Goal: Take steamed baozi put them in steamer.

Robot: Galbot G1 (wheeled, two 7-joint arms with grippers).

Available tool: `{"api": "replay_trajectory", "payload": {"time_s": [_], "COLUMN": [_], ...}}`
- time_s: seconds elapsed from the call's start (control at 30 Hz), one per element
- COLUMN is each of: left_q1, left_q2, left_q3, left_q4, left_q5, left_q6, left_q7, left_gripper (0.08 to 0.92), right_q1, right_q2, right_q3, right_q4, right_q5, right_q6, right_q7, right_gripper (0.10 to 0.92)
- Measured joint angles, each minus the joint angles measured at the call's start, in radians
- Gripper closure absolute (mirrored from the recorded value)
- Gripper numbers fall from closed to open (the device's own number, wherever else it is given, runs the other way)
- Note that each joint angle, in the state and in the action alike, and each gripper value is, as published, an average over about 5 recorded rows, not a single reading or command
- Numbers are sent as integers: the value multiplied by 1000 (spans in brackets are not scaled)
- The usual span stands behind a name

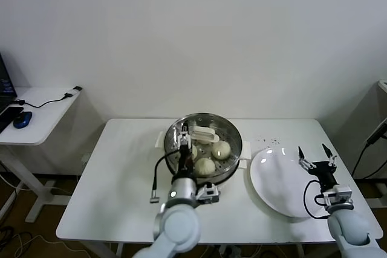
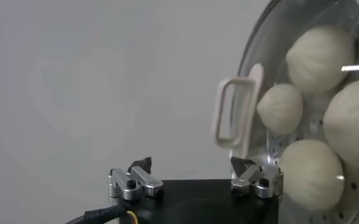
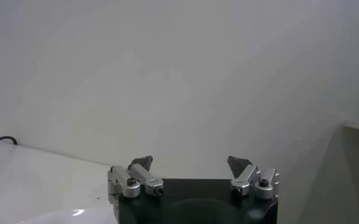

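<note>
The steamer [image 1: 233, 162] stands mid-table with the glass lid [image 1: 227, 130] on it. The lid's white handle [image 1: 202, 132] also shows in the left wrist view [image 2: 237, 112]. Several cream-white baozi lie inside under the lid; three show in the head view [image 1: 222, 149] [image 1: 205, 166] and several in the left wrist view [image 2: 319, 58] [image 2: 310, 173]. My left gripper [image 1: 184, 140] [image 2: 191, 164] is open and empty at the steamer's near-left rim, close to the handle. My right gripper [image 1: 315, 156] [image 3: 190, 161] is open and empty above the white plate [image 1: 278, 179].
The plate is bare and lies to the right of the steamer, near the table's right edge. A black cable [image 1: 156, 179] runs over the table by my left arm. A small side table [image 1: 36, 116] with a blue mouse [image 1: 22, 119] stands far left.
</note>
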Motion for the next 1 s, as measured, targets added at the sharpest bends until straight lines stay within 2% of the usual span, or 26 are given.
{"api": "replay_trajectory", "payload": {"time_s": [0.27,0.5,0.6,0.77,1.0], "left_q1": [124,264,321,407,502], "left_q2": [75,79,70,44,-4], "left_q3": [-125,-360,-488,-683,-840], "left_q4": [-135,-190,-190,-159,-98], "left_q5": [-210,-537,-724,-1050,-1387], "left_q6": [0,-29,-105,-320,-577], "left_q7": [-159,-305,-337,-353,-334], "left_gripper": [177,177,177,177,177], "right_q1": [-12,-28,-37,-49,-70], "right_q2": [-1,10,15,24,31], "right_q3": [13,28,31,32,33], "right_q4": [22,53,65,83,107], "right_q5": [-9,-3,2,7,23], "right_q6": [-51,-96,-110,-129,-145], "right_q7": [-26,-60,-74,-97,-126], "right_gripper": [203,203,203,203,203]}}
